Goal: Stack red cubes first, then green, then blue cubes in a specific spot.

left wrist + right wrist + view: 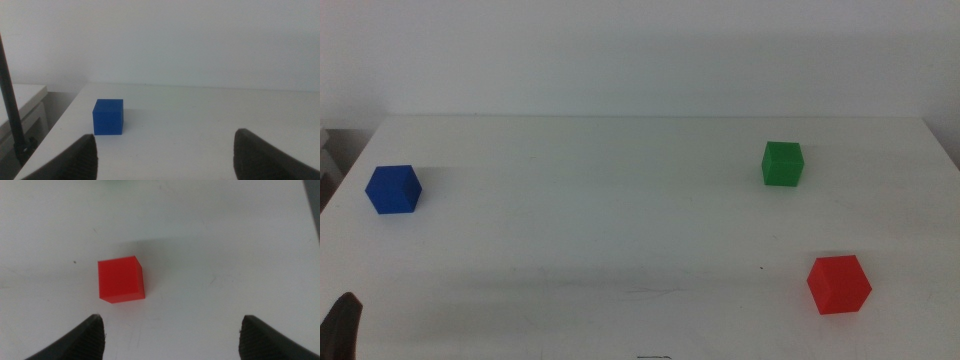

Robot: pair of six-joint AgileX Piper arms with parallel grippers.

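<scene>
The red cube (839, 284) sits on the white table at the front right; it also shows in the right wrist view (120, 278), ahead of my open, empty right gripper (172, 332), which is out of the middle view. The green cube (782, 163) sits behind the red one, further back on the right. The blue cube (393, 189) sits at the far left; it also shows in the left wrist view (108, 117), ahead of my open, empty left gripper (165, 155). Only a dark tip of the left gripper (342, 325) shows at the bottom left corner of the middle view.
The white table (620, 220) has a left edge close to the blue cube and a far edge against a white wall. A black pole (11, 107) and a low white unit (22, 107) stand off the table's left side.
</scene>
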